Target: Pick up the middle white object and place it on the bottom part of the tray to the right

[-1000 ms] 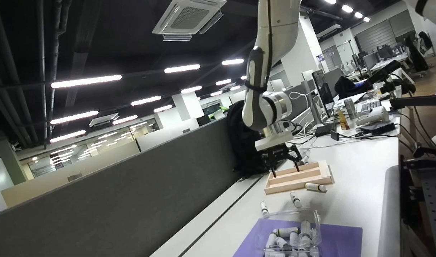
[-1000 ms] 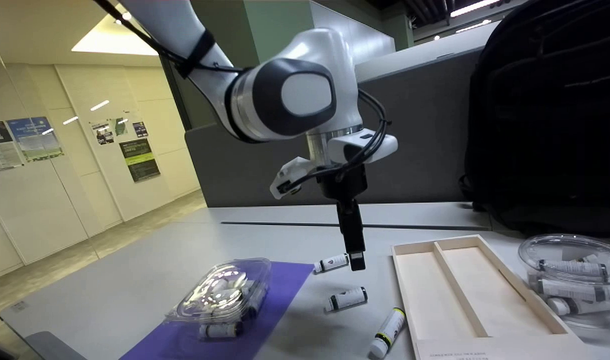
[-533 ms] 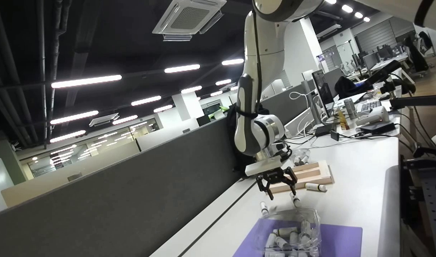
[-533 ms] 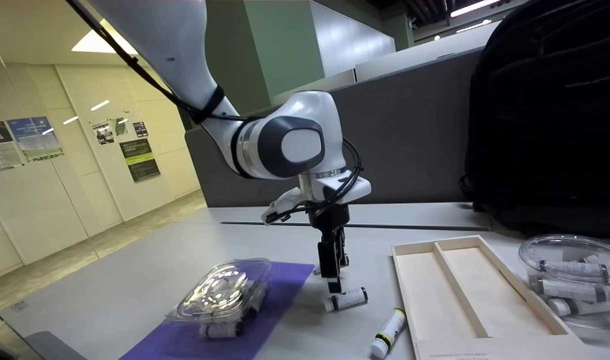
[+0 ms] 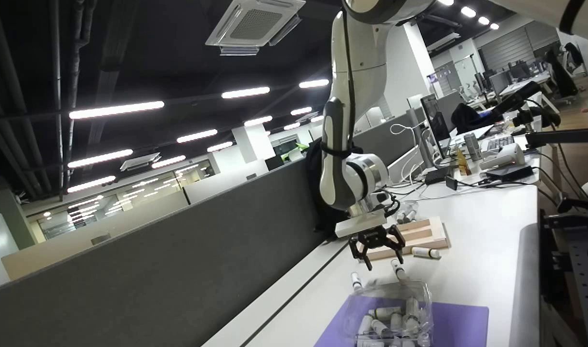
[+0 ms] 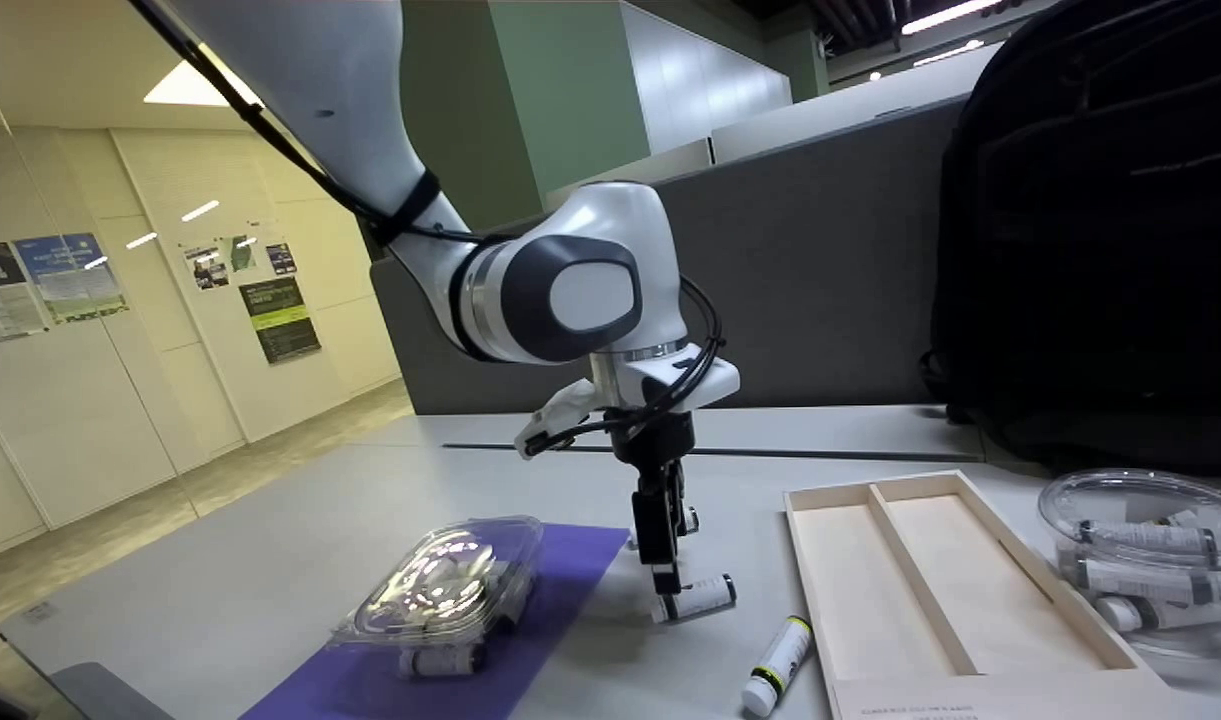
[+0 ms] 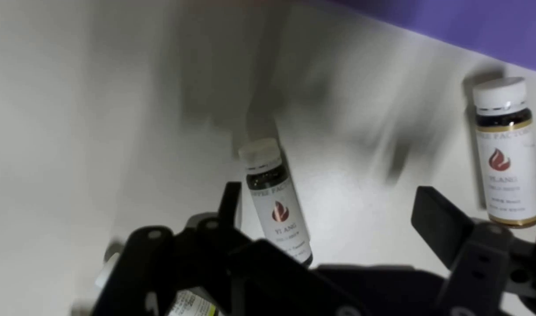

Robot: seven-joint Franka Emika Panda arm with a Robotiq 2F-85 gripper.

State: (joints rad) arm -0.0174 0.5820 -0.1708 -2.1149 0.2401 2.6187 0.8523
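A second ago the gripper was higher up and nearer the tray; now it has come down close to the middle white bottle, with its two fingers wide apart and the bottle showing between them. That bottle lies on the table, same spot as before, between the purple mat and the tray. The loose bottle near the mat and the yellow-banded bottle beside the tray have not moved.

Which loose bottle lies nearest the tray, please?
The yellow-banded bottle, beside the tray; the middle bottle and the third one by the mat's corner lie farther.
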